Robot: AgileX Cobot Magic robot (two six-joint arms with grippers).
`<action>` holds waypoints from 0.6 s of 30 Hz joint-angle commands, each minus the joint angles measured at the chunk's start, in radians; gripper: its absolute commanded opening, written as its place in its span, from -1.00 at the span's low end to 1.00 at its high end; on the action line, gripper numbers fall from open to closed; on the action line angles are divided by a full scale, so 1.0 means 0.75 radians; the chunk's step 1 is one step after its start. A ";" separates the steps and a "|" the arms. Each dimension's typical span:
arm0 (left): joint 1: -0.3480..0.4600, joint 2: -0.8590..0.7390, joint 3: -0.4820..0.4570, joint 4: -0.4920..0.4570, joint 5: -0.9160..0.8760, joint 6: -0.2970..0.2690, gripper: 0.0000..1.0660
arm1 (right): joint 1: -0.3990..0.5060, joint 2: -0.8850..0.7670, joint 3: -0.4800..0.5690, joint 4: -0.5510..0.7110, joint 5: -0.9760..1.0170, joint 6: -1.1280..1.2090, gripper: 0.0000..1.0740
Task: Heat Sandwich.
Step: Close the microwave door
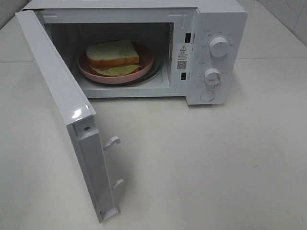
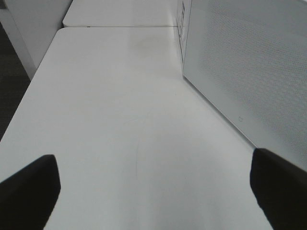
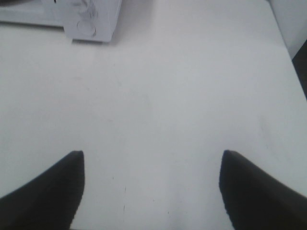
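The sandwich point(image 1: 113, 54), white bread with tan crust and pale green filling, lies on a round pink plate point(image 1: 144, 66) inside the white microwave point(image 1: 220, 19). The microwave door point(image 1: 57, 91) stands swung wide open toward the front left. Neither arm shows in the exterior high view. My left gripper point(image 2: 153, 191) is open over bare table, with the door's perforated panel point(image 2: 249, 67) beside it. My right gripper point(image 3: 151, 187) is open too, nothing between its dark fingers point(image 3: 53, 191), and the microwave's lower corner point(image 3: 86, 24) is far ahead.
Two white knobs point(image 1: 218, 47) and a round button point(image 1: 207, 95) sit on the microwave's right panel. Two latch hooks point(image 1: 112, 142) stick out of the door's edge. The white table point(image 1: 201, 163) stretches in front; its edge point(image 2: 19, 105) shows in the left wrist view.
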 commanded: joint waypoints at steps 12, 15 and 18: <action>0.001 -0.035 0.003 0.003 -0.005 -0.001 0.90 | -0.095 -0.115 0.027 0.004 -0.051 -0.011 0.42; 0.001 -0.035 0.003 0.003 -0.005 -0.001 0.90 | -0.095 -0.115 0.027 0.004 -0.051 -0.011 0.42; 0.001 -0.035 0.003 0.003 -0.005 -0.001 0.90 | -0.095 -0.115 0.027 0.004 -0.051 -0.011 0.42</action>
